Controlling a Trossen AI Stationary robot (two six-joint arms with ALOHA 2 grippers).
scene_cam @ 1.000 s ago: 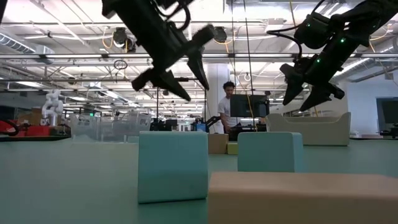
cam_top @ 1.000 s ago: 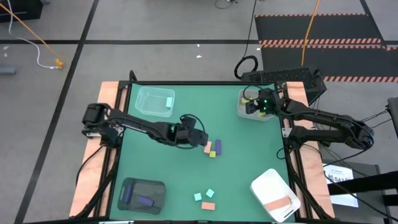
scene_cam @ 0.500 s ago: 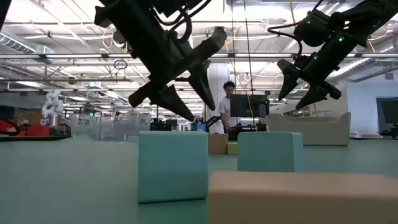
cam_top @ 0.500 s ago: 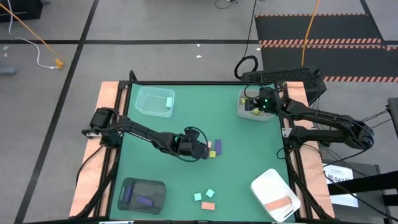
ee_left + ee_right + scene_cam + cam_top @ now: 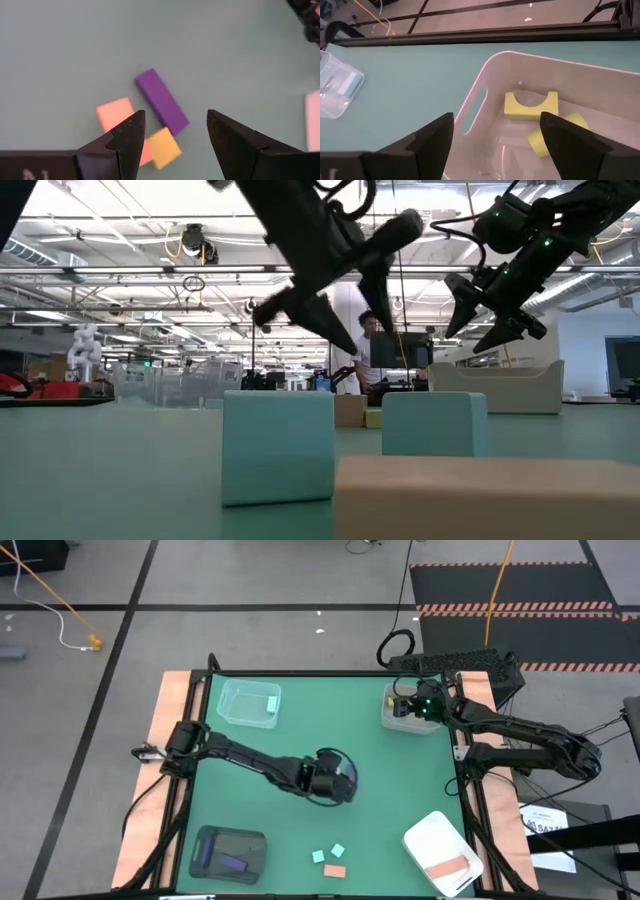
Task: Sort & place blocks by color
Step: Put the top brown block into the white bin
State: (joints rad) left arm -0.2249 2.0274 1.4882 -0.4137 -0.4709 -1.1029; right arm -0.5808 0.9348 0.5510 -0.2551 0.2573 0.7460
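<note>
Two claws, both spread and holding nothing: my left gripper [image 5: 172, 135] hangs over the purple bar [image 5: 161, 101], salmon block [image 5: 116, 114] at its nine o'clock; my right gripper [image 5: 495, 135] hovers above the white bin [image 5: 479, 102] holding yellow-green pieces [image 5: 530, 106].

Purple bar [image 5: 161, 101], pink block [image 5: 116, 114], yellow cube [image 5: 163, 147] lie flat, clustered and touching, directly under open left claw [image 5: 172, 131]. Curved yellow piece [image 5: 530, 105] and yellow block [image 5: 555, 127] lie below open right claw [image 5: 495, 132]. Two teal cubes [image 5: 327, 853] plus pink bar [image 5: 335, 870] well apart from both claws.
</note>
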